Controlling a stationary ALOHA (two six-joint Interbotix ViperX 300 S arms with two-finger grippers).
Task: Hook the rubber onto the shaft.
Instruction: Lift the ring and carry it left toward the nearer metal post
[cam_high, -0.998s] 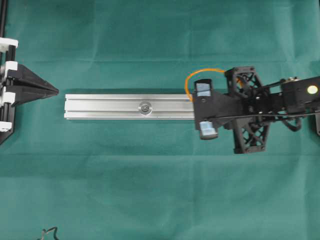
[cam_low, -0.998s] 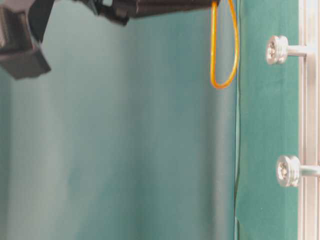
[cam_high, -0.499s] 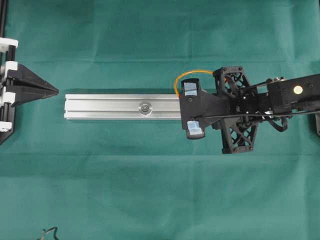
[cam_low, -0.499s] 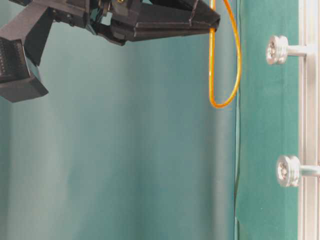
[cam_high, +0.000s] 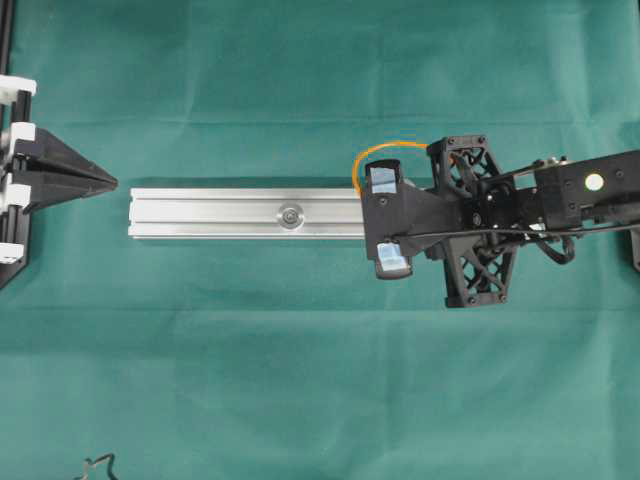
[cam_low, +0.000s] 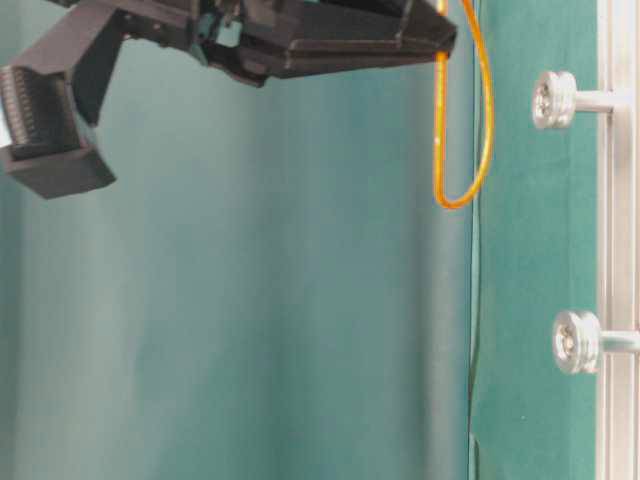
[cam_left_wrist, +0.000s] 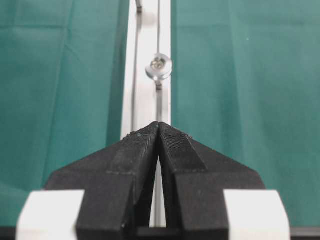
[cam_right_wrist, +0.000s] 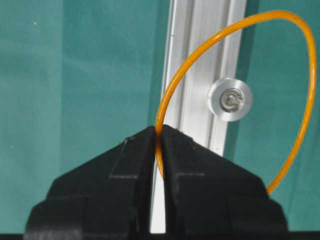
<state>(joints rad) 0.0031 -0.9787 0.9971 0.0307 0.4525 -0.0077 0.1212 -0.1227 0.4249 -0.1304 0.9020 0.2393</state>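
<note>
The orange rubber band (cam_right_wrist: 185, 65) is pinched in my shut right gripper (cam_right_wrist: 159, 129) and hangs as an open loop over the aluminium rail (cam_right_wrist: 200, 50). In the right wrist view a shaft's round head (cam_right_wrist: 229, 99) shows inside the loop. From table level the band (cam_low: 483, 110) hangs from the gripper (cam_low: 447, 42) just clear of that shaft (cam_low: 555, 99). From overhead the right gripper (cam_high: 366, 205) and band (cam_high: 385, 150) are over the rail's right part (cam_high: 220, 213). My left gripper (cam_high: 112, 182) is shut and empty at the rail's left end.
A second shaft (cam_low: 572, 341) stands further along the rail, seen from overhead (cam_high: 291, 214) and in the left wrist view (cam_left_wrist: 159, 66). Green cloth (cam_high: 300, 380) covers the table. A black frame (cam_high: 8, 60) runs along the left edge.
My right gripper has carried the band left along the rail, then brought it closer to the rail and the shaft head. The left gripper has not moved.
</note>
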